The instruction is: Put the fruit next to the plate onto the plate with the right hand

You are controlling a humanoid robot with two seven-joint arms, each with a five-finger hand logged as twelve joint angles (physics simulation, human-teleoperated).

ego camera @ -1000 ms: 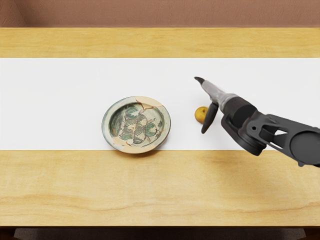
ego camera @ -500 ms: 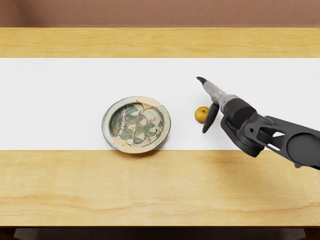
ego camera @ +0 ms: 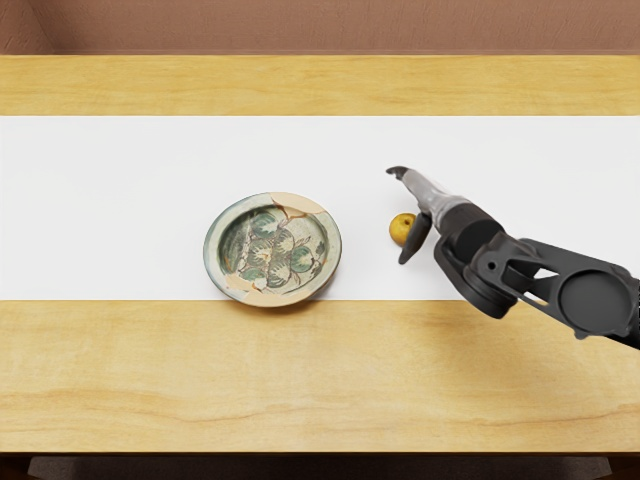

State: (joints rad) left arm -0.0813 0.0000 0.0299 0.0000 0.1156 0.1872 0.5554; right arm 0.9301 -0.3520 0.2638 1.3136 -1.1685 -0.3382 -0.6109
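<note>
A small yellow-orange fruit [ego camera: 400, 228] lies on the white runner [ego camera: 120, 200], a little to the right of a round green-patterned plate [ego camera: 228, 215]. My right hand [ego camera: 402, 215] comes in from the right edge and hovers at the fruit, its fingers spread: one finger [ego camera: 415, 183] reaches over the far side, the thumb [ego camera: 413, 240] hangs just right of the fruit. The hand is open and nothing is held. The plate holds nothing. The left arm is out of view.
The white runner crosses a wooden table [ego camera: 300, 380] from left to right. The table's front edge runs along the bottom of the picture, and a brown wall [ego camera: 320, 25] stands behind the far edge.
My right hand has shifted slightly left and toward the front, closing in on the fruit; its upper finger has curled down a little. Fruit and plate have stayed put.
</note>
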